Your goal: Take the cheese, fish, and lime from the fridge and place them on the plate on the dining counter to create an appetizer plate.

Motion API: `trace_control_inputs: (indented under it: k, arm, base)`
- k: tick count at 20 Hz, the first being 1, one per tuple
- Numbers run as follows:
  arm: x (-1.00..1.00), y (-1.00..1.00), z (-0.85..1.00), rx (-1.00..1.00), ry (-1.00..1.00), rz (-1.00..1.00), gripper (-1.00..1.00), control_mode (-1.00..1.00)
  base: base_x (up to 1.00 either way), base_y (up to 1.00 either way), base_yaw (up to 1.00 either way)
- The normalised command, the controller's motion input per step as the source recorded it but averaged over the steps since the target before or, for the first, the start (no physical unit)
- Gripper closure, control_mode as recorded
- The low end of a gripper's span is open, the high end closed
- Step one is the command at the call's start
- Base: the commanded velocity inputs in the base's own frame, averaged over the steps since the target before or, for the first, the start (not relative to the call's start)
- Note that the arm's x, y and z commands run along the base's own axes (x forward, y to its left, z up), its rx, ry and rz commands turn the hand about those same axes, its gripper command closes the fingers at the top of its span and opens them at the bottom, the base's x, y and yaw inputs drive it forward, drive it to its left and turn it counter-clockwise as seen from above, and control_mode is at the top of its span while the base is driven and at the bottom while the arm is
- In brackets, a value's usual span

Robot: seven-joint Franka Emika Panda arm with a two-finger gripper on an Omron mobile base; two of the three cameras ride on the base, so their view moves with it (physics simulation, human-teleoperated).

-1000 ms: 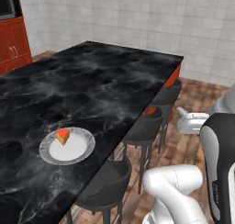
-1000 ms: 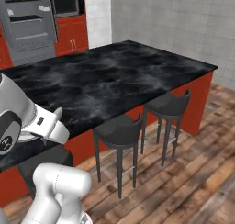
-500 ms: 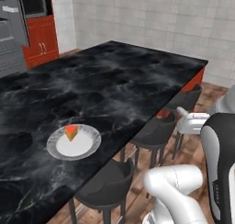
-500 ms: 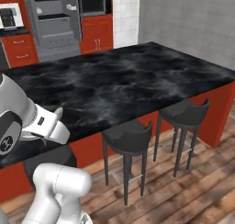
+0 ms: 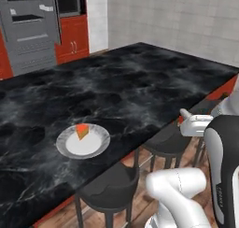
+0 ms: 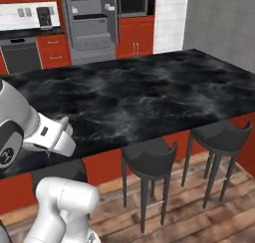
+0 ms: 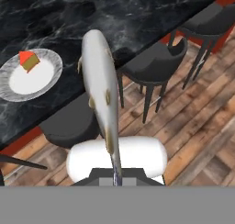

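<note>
A: Carrying the fish (image 7: 100,87) by its tail, pincer clamping it, so we're hanging it clear of the stools (image 7: 153,66).
B: We're heading for the plate (image 5: 95,147) on the tabletop (image 5: 140,87); cheese (image 5: 82,131) is sitting there.

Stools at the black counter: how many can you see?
3 stools along the dining counter: one nearest the plate, a middle one, and a far one toward the counter's end. More may be out of frame.
</note>
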Motion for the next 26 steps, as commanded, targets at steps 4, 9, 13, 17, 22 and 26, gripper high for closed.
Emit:
trace_control_inputs:
  k: [4, 9, 13, 17, 22, 26]
  arm:
    - [0.00, 0.00, 0.00, 0.00, 0.00, 0.00, 1.00, 1.00]
    - [0.00, 0.00, 0.00, 0.00, 0.00, 0.00, 1.00, 1.00]
    - [0.00, 0.00, 0.00, 0.00, 0.00, 0.00, 1.00, 1.00]
    - [0.00, 0.00, 0.00, 0.00, 0.00, 0.00, 1.00, 1.00]
    - [0.20, 0.05, -0.06, 0.00, 0.05, 0.08, 1.00, -1.00]
    - [1.00, 0.21, -0.31, 0.00, 0.24, 0.39, 1.00, -1.00]
  base:
    - [0.92, 0.37, 0.42]
    - [0.93, 0.34, 0.42]
    - [0.90, 0.34, 0.44]
    - [0.92, 0.31, 0.44]
    - [0.80, 0.21, 0.33]
    - [0.00, 0.00, 0.00]
